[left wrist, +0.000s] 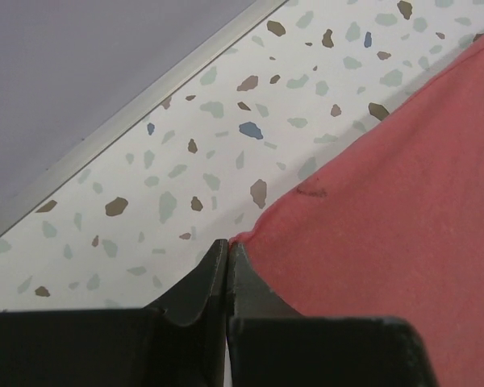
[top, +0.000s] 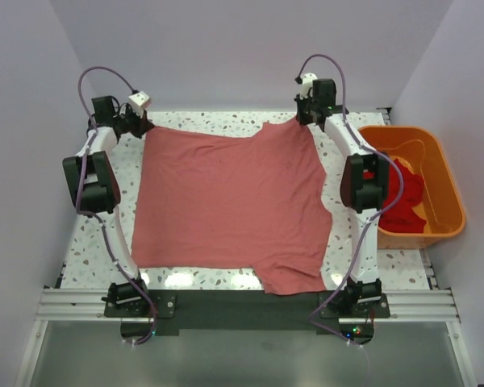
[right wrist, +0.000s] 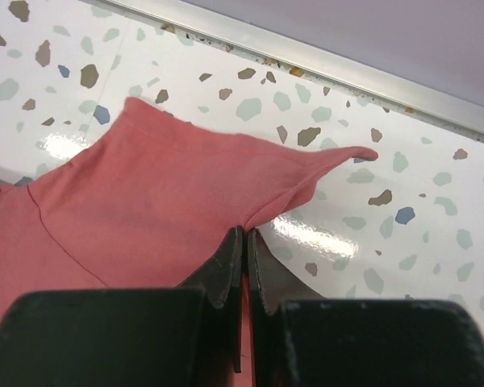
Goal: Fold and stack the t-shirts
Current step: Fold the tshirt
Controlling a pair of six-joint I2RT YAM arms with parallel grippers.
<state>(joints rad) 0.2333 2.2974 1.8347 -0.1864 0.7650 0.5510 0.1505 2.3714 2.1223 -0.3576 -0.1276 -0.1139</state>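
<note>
The salmon t-shirt lies flat over most of the table, one sleeve reaching the near edge by the right corner. An orange bin of red shirts sits off the right edge. At the far corners, the left claw and right claw are each pinched closed on a shirt corner. Light, limp cloth: likely to sag, so corners are the sound holds.

My left arm and right arm both extend forward. My left gripper: jaws pressed together, t-shirt edge pinched at the tips. My right gripper: same, clamped on it.
</note>
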